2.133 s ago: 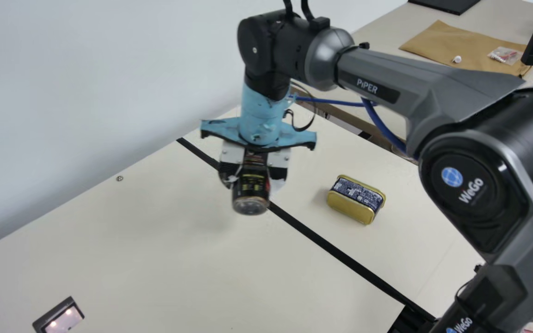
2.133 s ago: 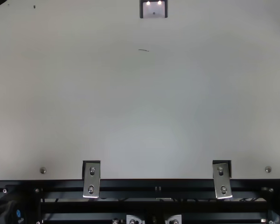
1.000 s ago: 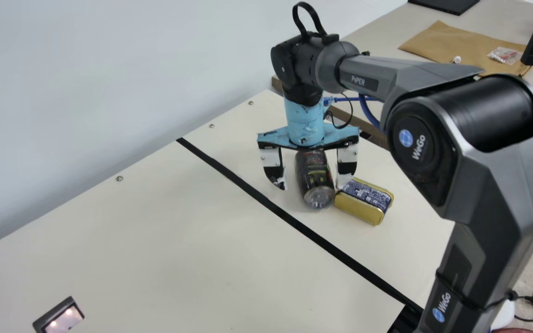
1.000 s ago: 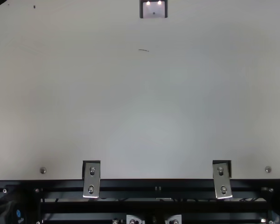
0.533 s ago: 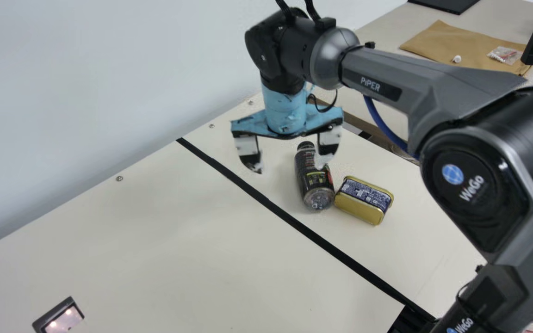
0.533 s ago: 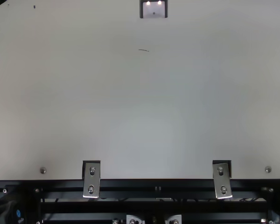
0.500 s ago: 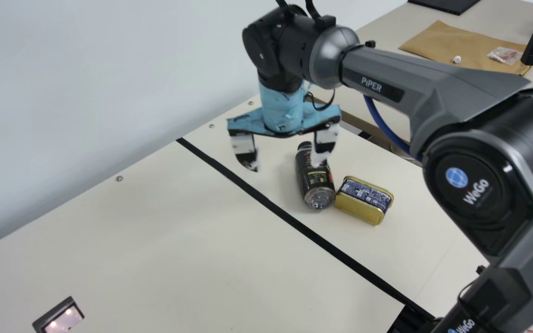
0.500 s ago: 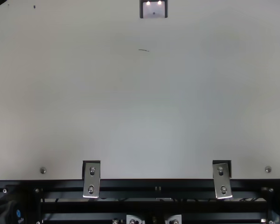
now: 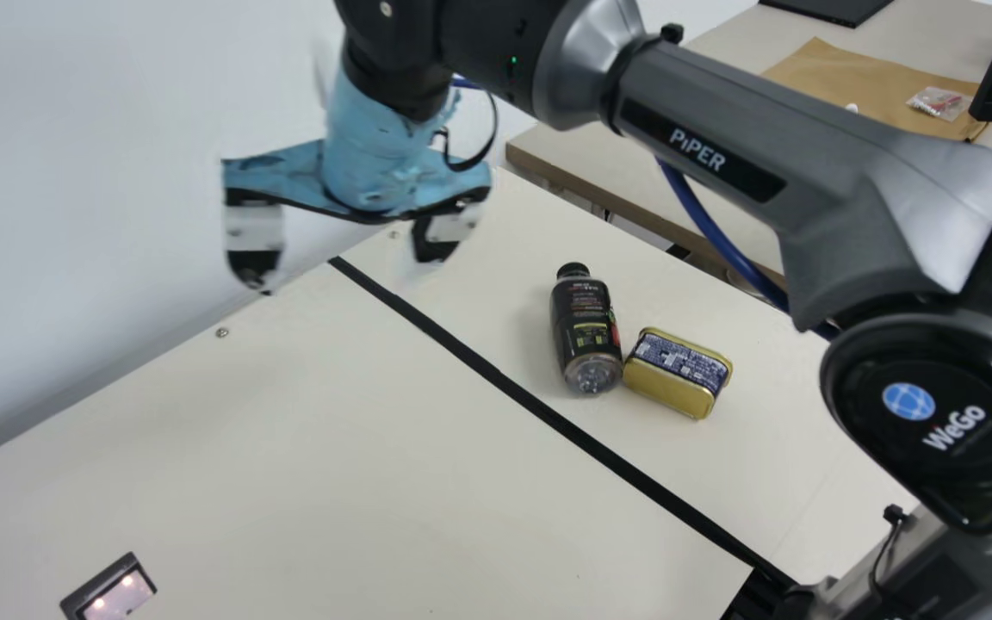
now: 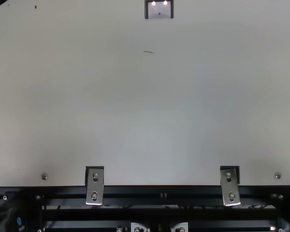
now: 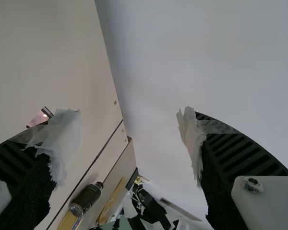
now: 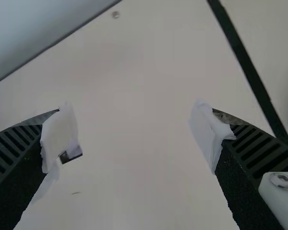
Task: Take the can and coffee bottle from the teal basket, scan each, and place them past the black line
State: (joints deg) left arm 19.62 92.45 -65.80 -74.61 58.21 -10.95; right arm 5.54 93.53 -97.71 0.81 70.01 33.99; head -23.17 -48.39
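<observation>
1. Presently, the coffee bottle (image 9: 586,331) is lying on its side on the table (image 9: 332,491), past the black line (image 9: 548,416), i.e. on the side away from the scanner (image 9: 108,592). Its base is turned to the main cam.
2. The can (image 9: 677,372), gold w/ a dark blue label, is also past the line. It sits just beside the bottle's base; if they touch, I cannot tell.
3. R gripper (image 9: 345,274) hangs in the air, well apart from both items. In the main view and R wrist view its jaws stand wide apart, w/ nothing held.
4. L gripper (image 11: 127,115), acc. to the L wrist view, has its jaws wide apart too, w/ nothing between them. Bottle and part of the can are seen beyond.
5. The scanner has a lit window, and it is on the other side of the line, well apart from the bottle.
6. Farther out, on a 2nd table (image 9: 733,77), there is brown paper (image 9: 858,82) w/ a small clear bag (image 9: 937,102) on it.
</observation>
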